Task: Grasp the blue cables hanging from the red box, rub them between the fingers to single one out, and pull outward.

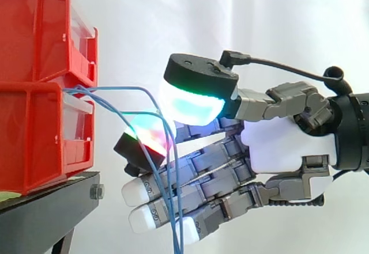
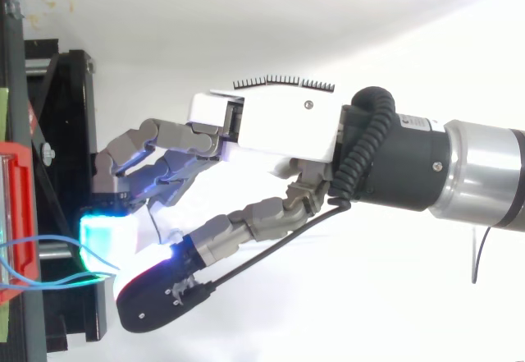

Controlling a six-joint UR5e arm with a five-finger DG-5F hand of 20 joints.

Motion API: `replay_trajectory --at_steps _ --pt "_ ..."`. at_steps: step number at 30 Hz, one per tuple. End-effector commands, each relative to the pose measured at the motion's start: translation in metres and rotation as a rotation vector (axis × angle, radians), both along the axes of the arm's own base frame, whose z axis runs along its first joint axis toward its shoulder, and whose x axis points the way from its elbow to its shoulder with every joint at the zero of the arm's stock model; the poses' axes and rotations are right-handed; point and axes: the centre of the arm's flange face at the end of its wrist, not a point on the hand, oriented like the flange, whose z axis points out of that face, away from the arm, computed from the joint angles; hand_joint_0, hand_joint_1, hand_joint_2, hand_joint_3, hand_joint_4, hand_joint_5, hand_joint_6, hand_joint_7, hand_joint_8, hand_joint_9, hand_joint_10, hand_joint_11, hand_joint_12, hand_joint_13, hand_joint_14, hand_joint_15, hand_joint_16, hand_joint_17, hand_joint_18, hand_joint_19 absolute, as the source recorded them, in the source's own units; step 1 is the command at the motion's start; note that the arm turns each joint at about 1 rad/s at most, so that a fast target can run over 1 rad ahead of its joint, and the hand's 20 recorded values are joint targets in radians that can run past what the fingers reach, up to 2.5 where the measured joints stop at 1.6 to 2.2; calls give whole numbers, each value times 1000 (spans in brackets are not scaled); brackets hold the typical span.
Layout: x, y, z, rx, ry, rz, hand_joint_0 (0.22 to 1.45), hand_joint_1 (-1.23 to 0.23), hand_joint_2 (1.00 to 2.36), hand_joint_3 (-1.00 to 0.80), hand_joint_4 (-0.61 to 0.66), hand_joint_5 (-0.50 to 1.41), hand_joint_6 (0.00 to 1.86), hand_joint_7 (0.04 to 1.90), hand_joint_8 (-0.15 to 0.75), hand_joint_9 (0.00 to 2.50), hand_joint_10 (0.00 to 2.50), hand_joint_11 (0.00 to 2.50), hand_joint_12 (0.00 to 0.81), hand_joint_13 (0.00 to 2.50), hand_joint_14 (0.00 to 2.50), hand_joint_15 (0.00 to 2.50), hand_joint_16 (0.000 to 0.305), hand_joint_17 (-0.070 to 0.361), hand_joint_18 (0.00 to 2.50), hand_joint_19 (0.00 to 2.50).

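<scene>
Bright, even light; white curtain washed out toward glare. Shadows faint; fingertip pads glow cyan, green, red.

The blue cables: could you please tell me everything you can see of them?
The blue cables are a few thin, flexible strands, one looking greener. They leave the front of the lower red box, arch outward and droop past the side view's bottom edge. At the bend they pass in front of a lit fingertip pad of the hand, which does not pinch them. Lower down they cross in front of the straighter fingers. They hang slack, not taut.
</scene>
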Motion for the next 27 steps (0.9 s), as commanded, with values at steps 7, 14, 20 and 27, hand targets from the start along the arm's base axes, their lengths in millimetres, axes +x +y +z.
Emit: replay_trajectory --at_steps 7,14,20,27 --pt "0 0 0 0 0 0 646 -843 1010 -344 230 -194 840 974 246 728 9 355 330 696 8 237 40 89 719 421" --pt "0 0 0 0 2 0 643 -890 1007 -394 230 -208 848 941 239 672 7 347 329 689 9 246 40 90 718 419" --pt "0 0 0 0 0 0 623 -911 1001 -490 235 -210 848 929 239 663 7 343 328 689 9 252 41 91 718 419" --pt "0 0 0 0 0 0 571 -847 1000 -500 248 -195 838 943 250 725 7 352 331 704 9 256 41 92 733 437"
